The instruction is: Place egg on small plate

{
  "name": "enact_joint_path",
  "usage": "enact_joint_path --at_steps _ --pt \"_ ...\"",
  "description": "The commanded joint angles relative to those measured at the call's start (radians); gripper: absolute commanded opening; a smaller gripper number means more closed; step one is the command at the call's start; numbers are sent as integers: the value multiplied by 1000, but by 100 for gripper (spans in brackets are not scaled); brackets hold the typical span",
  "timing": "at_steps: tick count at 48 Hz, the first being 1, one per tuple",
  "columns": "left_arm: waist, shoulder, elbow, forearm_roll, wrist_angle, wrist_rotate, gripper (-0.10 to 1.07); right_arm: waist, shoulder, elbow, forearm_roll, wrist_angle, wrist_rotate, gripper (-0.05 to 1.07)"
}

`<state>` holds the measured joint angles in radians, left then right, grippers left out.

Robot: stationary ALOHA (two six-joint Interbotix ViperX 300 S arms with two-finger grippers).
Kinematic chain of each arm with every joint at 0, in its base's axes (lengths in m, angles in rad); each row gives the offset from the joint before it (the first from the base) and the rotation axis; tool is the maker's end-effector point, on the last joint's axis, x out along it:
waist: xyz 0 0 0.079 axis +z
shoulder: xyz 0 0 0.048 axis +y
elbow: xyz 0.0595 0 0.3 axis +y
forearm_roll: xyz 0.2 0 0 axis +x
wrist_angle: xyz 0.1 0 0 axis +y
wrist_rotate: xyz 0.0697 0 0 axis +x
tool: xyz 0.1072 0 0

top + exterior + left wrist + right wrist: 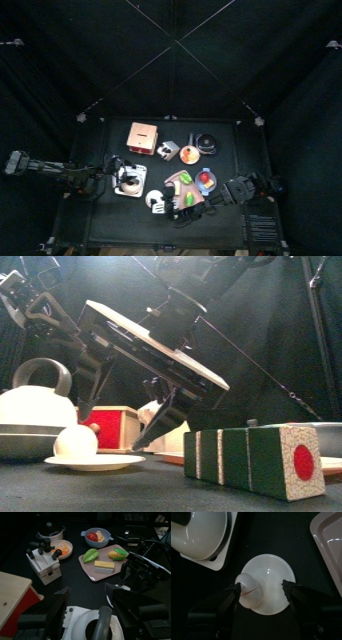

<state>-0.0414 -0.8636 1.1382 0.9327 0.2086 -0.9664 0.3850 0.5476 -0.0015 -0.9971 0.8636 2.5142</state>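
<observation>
Egg [76,442] resting on small white plate [94,463] at front of tabletop [80,491], just beside white kettle [34,406]. Right hand [264,592] released, jaws spread wide either side of egg [250,589], hovering over plate [274,582]. Right wrist view alone showing red mark on egg. Left hand [85,609] parked above kettle [93,624], jaws apart, gripping nothing. Farther off in left wrist view: pink tray [90,562] with food pieces, bowl [97,535] of fruit.
</observation>
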Motion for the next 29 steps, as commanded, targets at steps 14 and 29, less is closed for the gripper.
enact_joint_path --at_steps 14,29 --pt "-2 0 -18 0 -3 0 93 20 -23 -52 -2 3 0 96" --pt "-2 2 -18 0 -5 0 93 28 -6 -74 3 0 -5 96"
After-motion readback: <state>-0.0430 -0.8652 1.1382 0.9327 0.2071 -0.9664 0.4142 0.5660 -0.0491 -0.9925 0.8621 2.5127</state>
